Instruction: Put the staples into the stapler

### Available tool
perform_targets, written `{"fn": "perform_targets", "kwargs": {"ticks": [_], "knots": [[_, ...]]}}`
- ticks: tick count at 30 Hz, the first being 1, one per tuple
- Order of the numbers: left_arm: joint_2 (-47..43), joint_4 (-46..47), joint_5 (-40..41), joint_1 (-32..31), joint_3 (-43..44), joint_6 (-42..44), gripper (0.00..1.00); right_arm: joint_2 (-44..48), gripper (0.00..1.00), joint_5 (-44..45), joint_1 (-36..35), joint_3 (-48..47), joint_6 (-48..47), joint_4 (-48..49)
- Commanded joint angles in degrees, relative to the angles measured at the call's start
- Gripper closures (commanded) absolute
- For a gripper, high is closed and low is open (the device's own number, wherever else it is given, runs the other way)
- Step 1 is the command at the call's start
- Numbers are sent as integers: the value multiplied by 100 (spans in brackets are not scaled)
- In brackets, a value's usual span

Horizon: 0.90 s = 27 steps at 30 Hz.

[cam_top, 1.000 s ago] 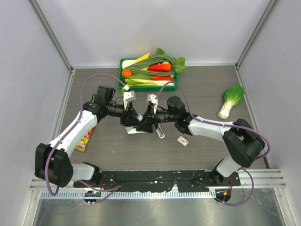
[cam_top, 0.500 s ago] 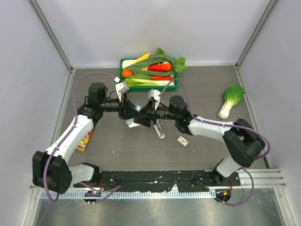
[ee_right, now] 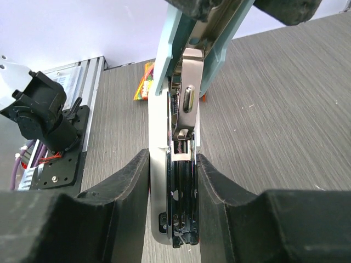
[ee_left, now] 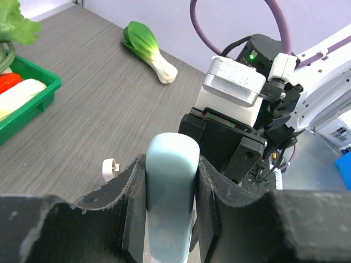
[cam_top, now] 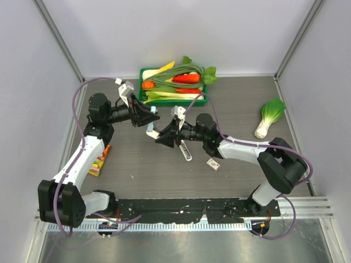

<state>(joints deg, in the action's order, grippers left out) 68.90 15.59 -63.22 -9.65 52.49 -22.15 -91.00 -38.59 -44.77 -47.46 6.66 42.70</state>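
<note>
The stapler (cam_top: 152, 130) is held in the air between both grippers and is swung open. My left gripper (cam_top: 148, 116) is shut on its light-blue top cover (ee_left: 170, 192). My right gripper (cam_top: 164, 136) is shut on the metal base and open magazine channel (ee_right: 184, 213), with the cover (ee_right: 175, 49) raised above it. The staples, a tiny whitish box (cam_top: 213, 164), lie on the table to the right of the grippers, near the right forearm. A small dark-and-silver strip (cam_top: 186, 152) lies on the table just below the right gripper.
A green tray (cam_top: 141, 74) of vegetables stands at the back centre. A bok choy (cam_top: 270, 116) lies at the right and also shows in the left wrist view (ee_left: 149, 50). A colourful candy bag (cam_top: 98, 161) lies by the left arm.
My left gripper has moved up and back with the blue cover, swinging the stapler open wider. My right gripper has shifted slightly back with the base.
</note>
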Motion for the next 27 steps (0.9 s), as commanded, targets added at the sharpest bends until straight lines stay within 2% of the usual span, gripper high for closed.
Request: {"fn": "perform_targets", "kwargs": {"ticks": [1,7,13,15,17,20,24,27], "knots": [[-220,1788,758,165,-142,-535,100,-14,70,-105,-119,176,151,-605],[-228,3176,1373,375,-537,-1686,100,-41,76,430,-181,343,809,-52],[-264,3477,1646,604,-687,-2004,100,-32,74,695,-102,396,1224,177],[-211,3477,1270,596,-670,-1829,100,-14,71,529,-93,300,1242,178],[-219,3442,858,491,-705,-1644,100,56,63,301,-67,220,1215,160],[-255,3083,435,263,-740,-1161,100,153,55,-25,4,88,1198,55],[-263,2757,-312,-36,-837,-783,100,311,49,-368,100,-17,1189,19],[-263,2415,-524,-212,-793,-519,100,346,47,-579,179,-35,1206,28]]}}
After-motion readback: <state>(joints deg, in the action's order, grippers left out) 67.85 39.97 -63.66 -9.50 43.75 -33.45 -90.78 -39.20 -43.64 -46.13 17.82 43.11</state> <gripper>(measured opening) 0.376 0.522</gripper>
